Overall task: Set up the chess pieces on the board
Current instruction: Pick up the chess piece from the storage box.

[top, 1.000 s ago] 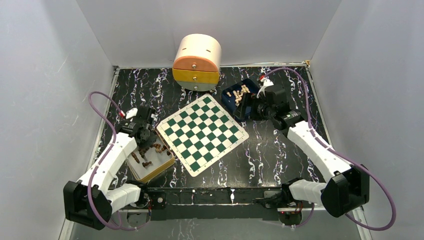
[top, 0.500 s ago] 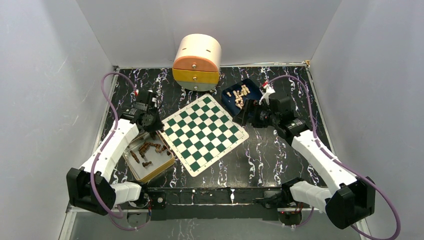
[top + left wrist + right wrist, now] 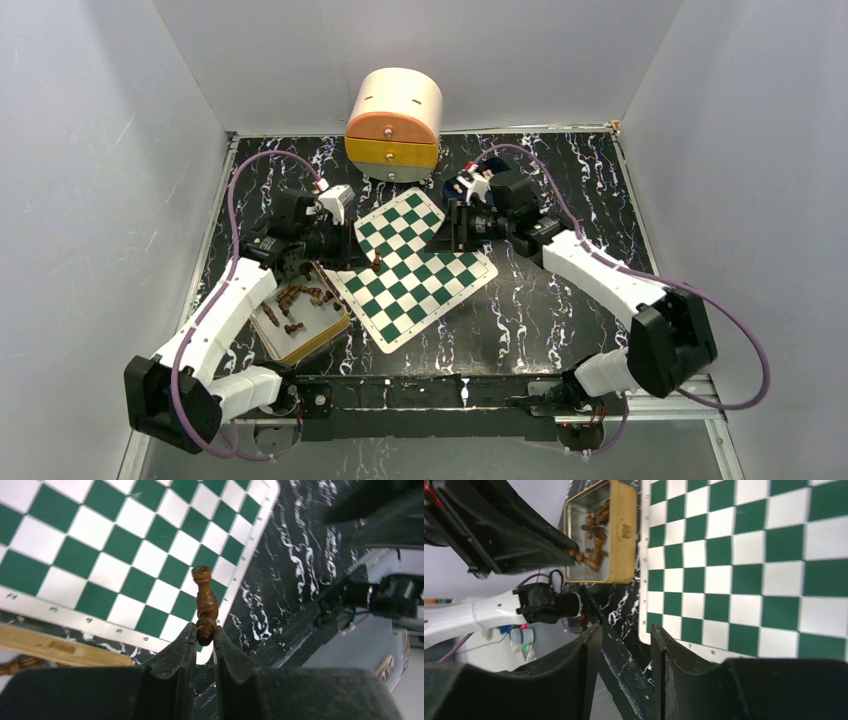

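The green-and-white board (image 3: 420,275) lies at the table's middle. My left gripper (image 3: 362,256) hangs over the board's left edge, shut on the base of a dark brown chess piece (image 3: 205,600), which points out from the fingertips above the border squares (image 3: 150,595). Several more dark pieces (image 3: 300,297) lie in the tan-rimmed tray (image 3: 318,342) at the left. My right gripper (image 3: 455,228) hovers over the board, just right of its middle, jaws partly apart with nothing between them (image 3: 625,627). The right wrist view looks across the board (image 3: 749,555) to the tray (image 3: 624,575).
A round cabinet with orange and yellow drawers (image 3: 394,122) stands at the back. A blue box (image 3: 452,186) sits behind the right wrist, mostly hidden by it. Grey walls close in the dark marbled table (image 3: 560,300) on three sides.
My left arm has lifted from the tray and swung right to the board's edge with the dark piece. My right arm moved left from the blue box to near the board's middle, jaws narrowing.
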`<control>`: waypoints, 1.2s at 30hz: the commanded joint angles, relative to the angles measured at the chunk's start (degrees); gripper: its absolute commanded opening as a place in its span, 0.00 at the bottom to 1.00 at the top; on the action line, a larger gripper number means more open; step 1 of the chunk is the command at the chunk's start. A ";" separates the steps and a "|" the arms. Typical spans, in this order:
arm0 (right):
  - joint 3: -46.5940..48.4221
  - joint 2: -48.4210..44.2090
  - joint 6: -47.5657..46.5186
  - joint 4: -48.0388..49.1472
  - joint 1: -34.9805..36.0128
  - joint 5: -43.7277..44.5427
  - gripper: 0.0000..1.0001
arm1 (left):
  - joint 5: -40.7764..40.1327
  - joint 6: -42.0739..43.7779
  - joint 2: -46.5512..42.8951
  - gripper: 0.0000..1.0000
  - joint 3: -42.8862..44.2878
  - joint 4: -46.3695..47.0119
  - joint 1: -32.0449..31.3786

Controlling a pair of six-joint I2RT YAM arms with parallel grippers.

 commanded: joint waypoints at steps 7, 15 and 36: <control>14.25 13.74 -1.93 1.14 5.76 -12.93 0.58 | 11.48 7.57 -10.35 0.00 -6.58 11.49 -4.59; 16.90 17.67 -3.04 -2.35 6.47 -11.53 0.67 | 9.50 6.48 -11.26 0.00 -7.67 11.52 -4.81; -21.24 -4.89 -10.55 63.33 12.44 11.99 0.83 | 0.76 -42.05 -7.91 0.00 -5.74 27.12 -4.81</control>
